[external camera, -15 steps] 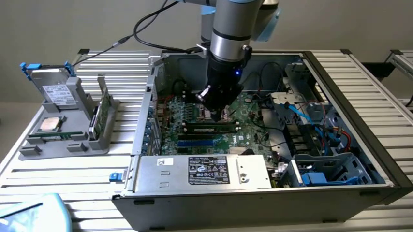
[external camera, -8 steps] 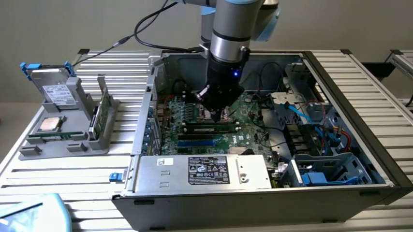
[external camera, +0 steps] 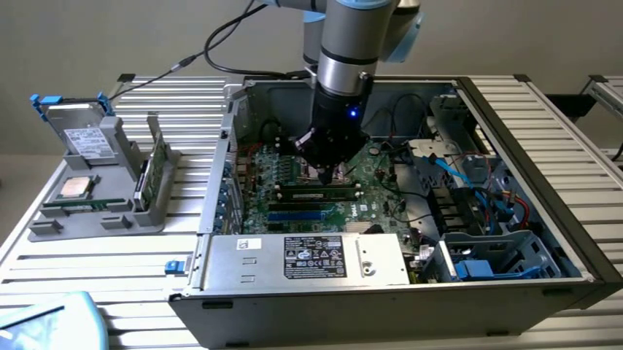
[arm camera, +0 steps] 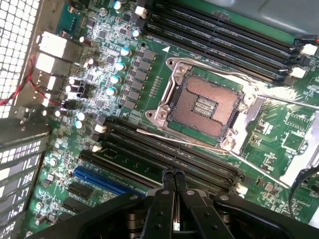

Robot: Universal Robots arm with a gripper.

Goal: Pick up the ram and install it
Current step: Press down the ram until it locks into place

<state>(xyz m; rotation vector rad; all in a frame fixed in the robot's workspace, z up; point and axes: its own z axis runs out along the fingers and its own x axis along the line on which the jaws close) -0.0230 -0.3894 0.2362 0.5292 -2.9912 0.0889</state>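
Note:
The ram (external camera: 316, 194), a slim green stick with black chips, lies along a black memory slot on the green motherboard (external camera: 282, 171) inside the open computer case. My gripper (external camera: 326, 175) hangs straight down over the stick's middle; I cannot tell whether it touches. In the wrist view the two black fingers (arm camera: 163, 199) are pressed together with nothing between them, and my gripper (arm camera: 173, 175) sits right over the row of black memory slots (arm camera: 164, 149) next to the open processor socket (arm camera: 207, 107).
The case walls (external camera: 545, 146) ring the motherboard, with blue and red cables (external camera: 486, 197) at the exterior view's right and the power supply (external camera: 311, 259) in front. Outside, a grey holder (external camera: 98, 215) carries a square silver chip (external camera: 76, 187) and an upright green board (external camera: 153, 171).

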